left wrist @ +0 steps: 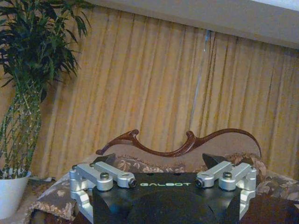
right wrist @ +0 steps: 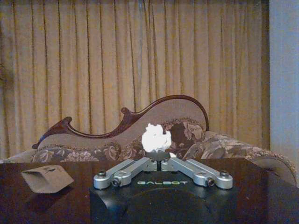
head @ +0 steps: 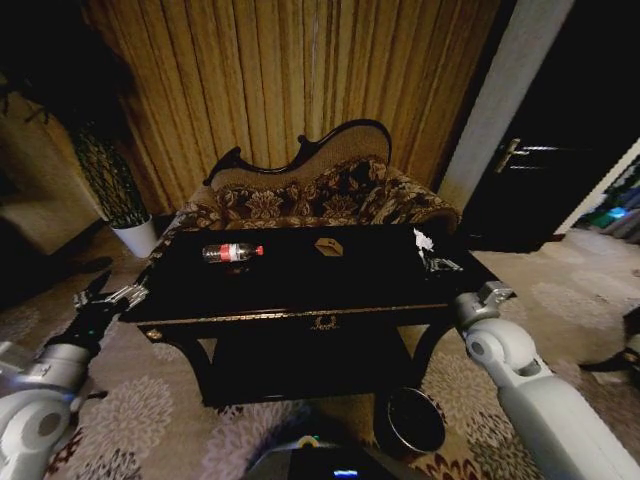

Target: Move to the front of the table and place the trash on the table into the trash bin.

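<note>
the head view looks forward and down from above the table [head: 300, 290], taking in its whole top, the sofa [head: 320, 190] behind and the curtain [head: 290, 70]. the left wrist view sits low beside the table's left end, facing level toward the sofa [left wrist: 187, 149], curtain [left wrist: 154, 84] and plant [left wrist: 28, 70]. the right wrist view rides just above the table [right wrist: 261, 186], close to it, facing the same sofa [right wrist: 117, 135] and curtain [right wrist: 117, 56], seemingly from farther right. all three share the sofa back and curtain.
</note>
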You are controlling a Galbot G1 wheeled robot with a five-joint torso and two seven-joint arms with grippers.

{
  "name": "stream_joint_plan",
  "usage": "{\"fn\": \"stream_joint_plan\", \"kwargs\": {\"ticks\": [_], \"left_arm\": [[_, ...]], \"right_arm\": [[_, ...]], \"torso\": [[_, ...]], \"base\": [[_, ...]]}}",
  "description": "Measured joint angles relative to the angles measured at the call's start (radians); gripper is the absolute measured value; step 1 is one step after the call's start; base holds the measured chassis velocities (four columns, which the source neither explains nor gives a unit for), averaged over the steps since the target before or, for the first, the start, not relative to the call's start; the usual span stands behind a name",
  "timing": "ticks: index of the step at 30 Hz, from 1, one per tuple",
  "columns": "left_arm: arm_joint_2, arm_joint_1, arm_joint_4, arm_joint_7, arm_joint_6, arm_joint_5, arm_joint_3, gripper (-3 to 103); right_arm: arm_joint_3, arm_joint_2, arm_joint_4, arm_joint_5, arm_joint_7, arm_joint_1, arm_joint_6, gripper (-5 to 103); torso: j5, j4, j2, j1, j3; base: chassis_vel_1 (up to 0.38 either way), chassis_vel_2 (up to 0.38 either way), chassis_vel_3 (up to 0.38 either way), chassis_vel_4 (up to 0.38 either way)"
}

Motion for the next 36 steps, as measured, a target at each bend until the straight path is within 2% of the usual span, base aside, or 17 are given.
{"fn": "stream_joint_plan", "kwargs": {"ticks": [28,36], "left_arm": [[-0.004,-0.002,-0.003,0.002,0.001,0.003,0.005,100],[-0.006,-0.002,-0.003,0.002,0.001,0.004,0.005,100]], "right_arm": [[-0.008,0.031,-0.012,-0.008,0.013,-0.012,0.002,0],[-0.026,0.054,-0.040,-0.031,-0.006,-0.015,0.019,0]], "torso": [[0.0001,0.0000,0.000,0.000,0.000],[-0.0001,0.0000,0.000,-0.001,0.000]], "base": [[0.128,-0.128,-0.128,0.131],[0.155,-0.155,-0.138,0.152]]}}
